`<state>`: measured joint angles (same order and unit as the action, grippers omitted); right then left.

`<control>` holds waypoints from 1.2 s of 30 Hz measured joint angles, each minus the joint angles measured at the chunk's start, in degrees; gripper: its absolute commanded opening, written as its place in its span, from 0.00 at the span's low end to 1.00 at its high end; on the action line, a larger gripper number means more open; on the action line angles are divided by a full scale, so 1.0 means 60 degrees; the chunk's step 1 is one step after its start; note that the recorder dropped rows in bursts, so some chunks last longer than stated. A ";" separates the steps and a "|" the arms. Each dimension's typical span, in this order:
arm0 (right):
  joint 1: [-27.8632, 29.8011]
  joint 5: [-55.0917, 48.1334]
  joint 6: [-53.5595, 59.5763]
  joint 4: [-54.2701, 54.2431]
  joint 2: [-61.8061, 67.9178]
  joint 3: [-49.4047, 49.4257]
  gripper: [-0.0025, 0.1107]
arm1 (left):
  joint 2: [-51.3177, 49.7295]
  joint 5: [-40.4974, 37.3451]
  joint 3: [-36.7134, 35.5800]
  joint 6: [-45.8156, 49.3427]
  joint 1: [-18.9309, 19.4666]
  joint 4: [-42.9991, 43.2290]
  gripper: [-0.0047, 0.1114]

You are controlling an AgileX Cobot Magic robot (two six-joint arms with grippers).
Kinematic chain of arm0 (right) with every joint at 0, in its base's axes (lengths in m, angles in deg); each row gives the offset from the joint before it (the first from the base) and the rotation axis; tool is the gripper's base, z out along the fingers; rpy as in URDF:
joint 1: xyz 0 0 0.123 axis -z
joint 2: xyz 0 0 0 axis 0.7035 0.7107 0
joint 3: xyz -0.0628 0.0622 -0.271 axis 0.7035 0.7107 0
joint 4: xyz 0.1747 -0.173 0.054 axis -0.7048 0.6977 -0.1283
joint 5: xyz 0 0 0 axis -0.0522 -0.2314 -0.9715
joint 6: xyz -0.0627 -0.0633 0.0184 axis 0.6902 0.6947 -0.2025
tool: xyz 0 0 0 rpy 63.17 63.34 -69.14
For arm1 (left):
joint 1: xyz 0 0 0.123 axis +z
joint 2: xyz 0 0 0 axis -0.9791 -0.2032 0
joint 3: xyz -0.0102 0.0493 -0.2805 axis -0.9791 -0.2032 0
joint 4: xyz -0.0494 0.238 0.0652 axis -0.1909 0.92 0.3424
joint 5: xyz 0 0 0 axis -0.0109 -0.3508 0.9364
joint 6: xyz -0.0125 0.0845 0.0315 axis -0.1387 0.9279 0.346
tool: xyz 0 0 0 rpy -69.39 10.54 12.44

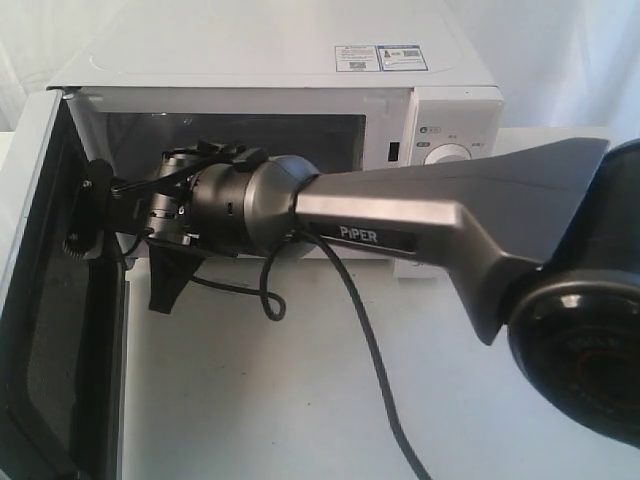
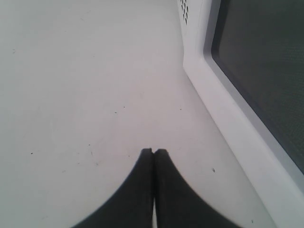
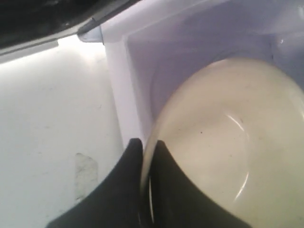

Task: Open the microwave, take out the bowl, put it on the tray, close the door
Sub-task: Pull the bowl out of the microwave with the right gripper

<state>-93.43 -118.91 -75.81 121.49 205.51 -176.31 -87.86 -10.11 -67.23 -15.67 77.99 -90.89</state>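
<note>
**tele_op_42:** Driving the rig remotely here. The microwave (image 1: 300, 60) has its door (image 1: 30, 300) swung wide, hanging off the microwave's left side in my exterior cam. My right arm (image 1: 400, 215) reaches across the front of the microwave and into the cavity.

**benchlurker:** Where's the bowl, and have you actually got it?

**tele_op_42:** The cream bowl (image 3: 228, 142) sits inside the microwave, close to the cavity's front edge by the wrist cam. My right gripper (image 3: 147, 145) is pinched on its rim, one finger inside the bowl and one outside, jaws nearly together with just the rim wall between them. I can't tell whether the bowl is lifted or resting on the cavity floor.

**benchlurker:** And the other arm?

**tele_op_42:** My left gripper (image 2: 153, 153) has its fingertips pressed together with nothing between them. It hangs over the white table (image 2: 71, 95) outside the microwave, just beside the door's white frame and dark window, not touching it.
</note>
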 measured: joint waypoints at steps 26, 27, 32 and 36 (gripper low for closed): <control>-0.1415 -0.1554 -0.5587 -0.0465 -0.5207 0.8333 0.02 | 0.0000 0.0000 0.0000 0.0000 0.0000 0.0000 0.04; -0.1347 -0.1629 -0.6048 -0.0346 -0.5223 0.8600 0.02 | 0.0000 0.0000 0.0000 0.0000 0.0000 0.0000 0.04; -0.1101 -0.1808 -0.7968 0.0101 -0.5268 0.9531 0.02 | 0.0000 0.0000 0.0000 0.0000 0.0000 0.0000 0.04; -0.1046 -0.2070 -0.9612 0.1259 -0.5284 0.9964 0.02 | 0.0000 0.0000 0.0000 0.0000 0.0000 0.0000 0.04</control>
<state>-99.71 -131.33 -133.48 129.04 173.81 -116.52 -87.86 -10.11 -67.23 -15.67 77.99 -90.89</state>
